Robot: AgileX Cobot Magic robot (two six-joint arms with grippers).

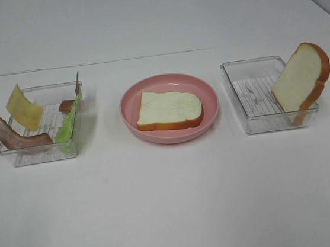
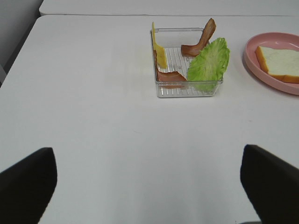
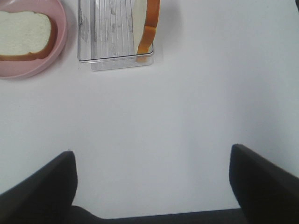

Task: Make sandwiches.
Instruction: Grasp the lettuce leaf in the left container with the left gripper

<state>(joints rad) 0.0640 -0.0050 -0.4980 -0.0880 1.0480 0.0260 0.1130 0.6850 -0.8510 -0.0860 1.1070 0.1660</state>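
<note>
One white bread slice (image 1: 169, 108) lies flat on the pink plate (image 1: 172, 137) at the table's middle. A second bread slice (image 1: 302, 81) leans upright against the right wall of the clear right tray (image 1: 255, 126). The clear left tray (image 1: 37, 156) holds a yellow cheese square (image 1: 23, 107), a bacon strip (image 1: 17, 137), another bacon piece (image 1: 67, 105) and a green lettuce leaf (image 1: 70, 125). My left gripper (image 2: 147, 158) is open above bare table, well short of the left tray. My right gripper (image 3: 152, 154) is open too, short of the right tray. Neither gripper shows in the high view.
The white table (image 1: 174, 206) stretches wide in front of the trays and plate. A seam runs across the table behind them. In the left wrist view the table's left edge (image 2: 28, 37) shows, with a darker drop beyond it.
</note>
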